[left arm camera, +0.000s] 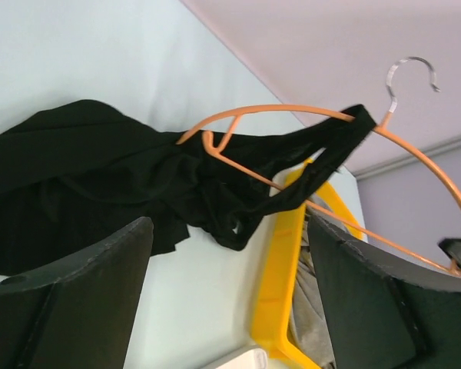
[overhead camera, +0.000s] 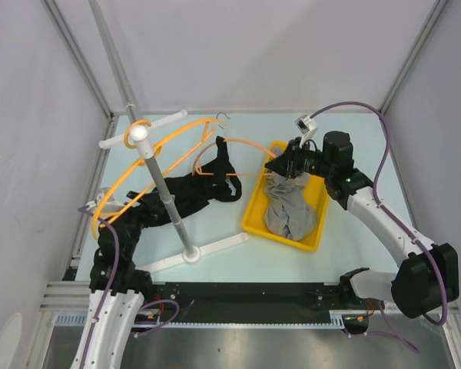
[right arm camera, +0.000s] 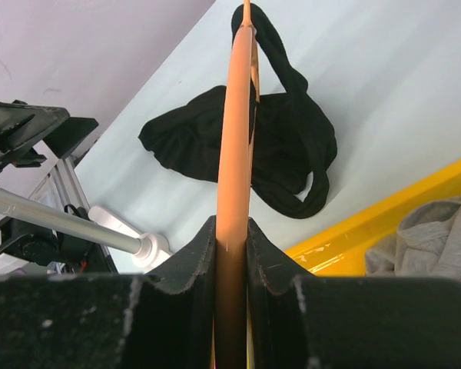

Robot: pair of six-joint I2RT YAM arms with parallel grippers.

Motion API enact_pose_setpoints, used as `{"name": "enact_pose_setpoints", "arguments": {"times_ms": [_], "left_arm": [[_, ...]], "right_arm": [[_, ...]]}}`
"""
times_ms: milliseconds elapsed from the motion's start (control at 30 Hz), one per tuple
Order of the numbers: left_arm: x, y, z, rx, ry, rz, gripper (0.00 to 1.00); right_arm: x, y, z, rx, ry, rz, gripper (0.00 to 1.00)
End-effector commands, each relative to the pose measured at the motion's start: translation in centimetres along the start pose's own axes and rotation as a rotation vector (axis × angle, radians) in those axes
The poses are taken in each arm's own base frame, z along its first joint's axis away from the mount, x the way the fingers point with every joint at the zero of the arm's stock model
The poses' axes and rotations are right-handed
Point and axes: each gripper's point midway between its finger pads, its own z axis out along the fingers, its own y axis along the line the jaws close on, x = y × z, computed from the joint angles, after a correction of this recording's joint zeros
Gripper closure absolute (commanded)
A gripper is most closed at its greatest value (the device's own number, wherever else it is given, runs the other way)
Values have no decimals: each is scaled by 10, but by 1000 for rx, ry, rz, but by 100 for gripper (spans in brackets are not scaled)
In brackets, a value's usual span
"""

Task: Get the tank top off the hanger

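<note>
Tank top (overhead camera: 192,192), black, lies crumpled on the table at nine o'clock from the yellow tray (overhead camera: 253,213), with one strap looped over the orange hanger (overhead camera: 250,144). The right gripper (right arm camera: 232,231) is clamped on the hanger's rim at the hanger's three o'clock end. The left gripper (left arm camera: 230,231) faces the cloth with its jaws spread wide and nothing between them.

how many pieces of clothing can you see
2. A black tank top lies on the table, strap over the orange hanger; a grey garment sits in the yellow bin. More may hide beneath.
</note>
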Motion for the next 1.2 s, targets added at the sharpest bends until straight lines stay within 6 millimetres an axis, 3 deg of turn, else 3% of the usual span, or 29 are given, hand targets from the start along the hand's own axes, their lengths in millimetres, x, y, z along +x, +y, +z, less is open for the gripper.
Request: {"name": "enact_pose_setpoints", "arguments": {"times_ms": [0, 167, 667, 967, 1167], "left_arm": [[-9, -39, -12, 186, -4, 56, 12], [-15, -63, -25, 274, -1, 58, 11], [-43, -98, -66, 397, -82, -48, 2], [-34, -116, -84, 483, -5, -29, 1], [-31, -116, -90, 493, 9, -70, 1]], "right_arm": [[-35, 18, -4, -53, -94, -79, 100], [-33, 17, -4, -54, -86, -81, 100], [-34, 21, -4, -75, -80, -92, 100], [-29, 23, 2, -92, -65, -80, 100], [-31, 27, 1, -100, -73, -83, 100]]}}
